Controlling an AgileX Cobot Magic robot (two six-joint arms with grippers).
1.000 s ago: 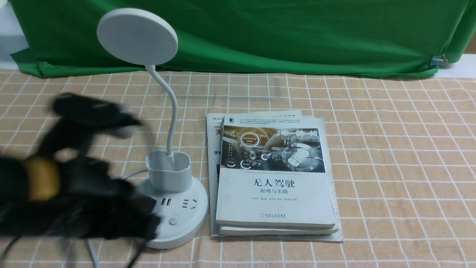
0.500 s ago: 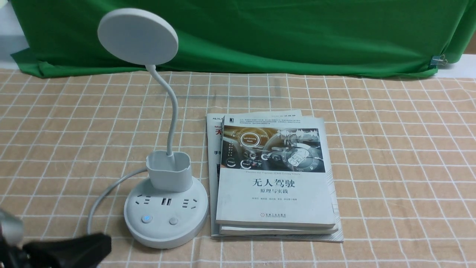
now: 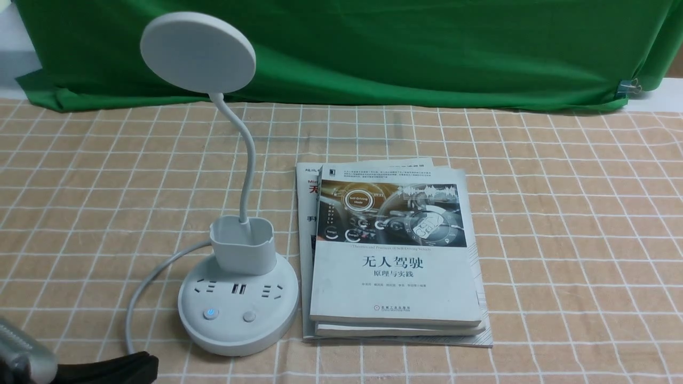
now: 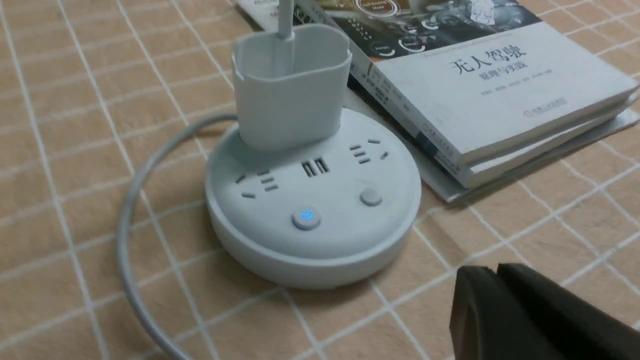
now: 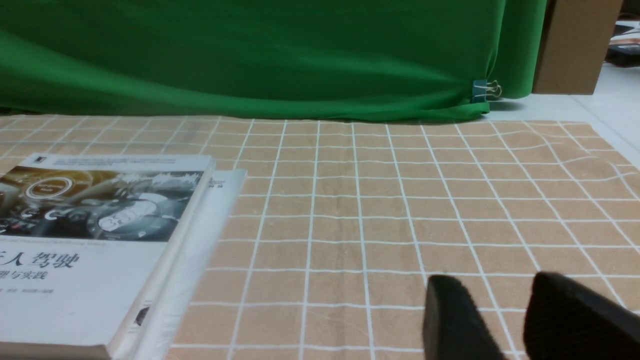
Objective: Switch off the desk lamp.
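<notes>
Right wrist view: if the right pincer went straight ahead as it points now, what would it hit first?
Probably the hanging green cloth at the far side, ahead of the right pincer; depth and tilt are unclear, so it might brush the brown, white-lined tabletop first.

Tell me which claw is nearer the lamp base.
Left. The left claw is just nearer the robot, left of the lamp base; the right claw is off to the right of the books.

Even, soft light without harsh glare; the right wrist view's tool (image 5: 500,295) is blurred.
</notes>
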